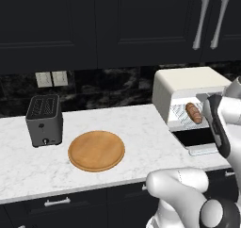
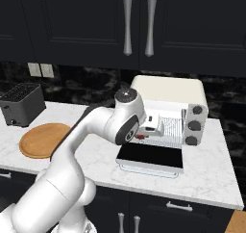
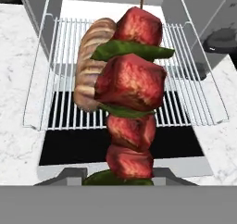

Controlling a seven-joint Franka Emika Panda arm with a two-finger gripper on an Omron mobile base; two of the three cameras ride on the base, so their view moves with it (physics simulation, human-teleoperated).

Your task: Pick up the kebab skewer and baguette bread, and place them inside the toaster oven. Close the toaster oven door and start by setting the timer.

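Observation:
The kebab skewer, red meat chunks with green pepper, rises between my fingertips; my gripper is shut on its lower end. It reaches into the open toaster oven, over the wire rack. The baguette bread lies on the left part of the rack, behind the skewer. From the left, the baguette shows inside the cream toaster oven. From the right, my gripper is at the oven mouth, above the lowered door, with a red bit of skewer below it.
A round wooden board lies mid-counter, with a dark grey slot toaster to its left. Dark wall cabinets hang close above the oven. The oven's knobs are on its right face. My arm's wrist is at the oven's left front.

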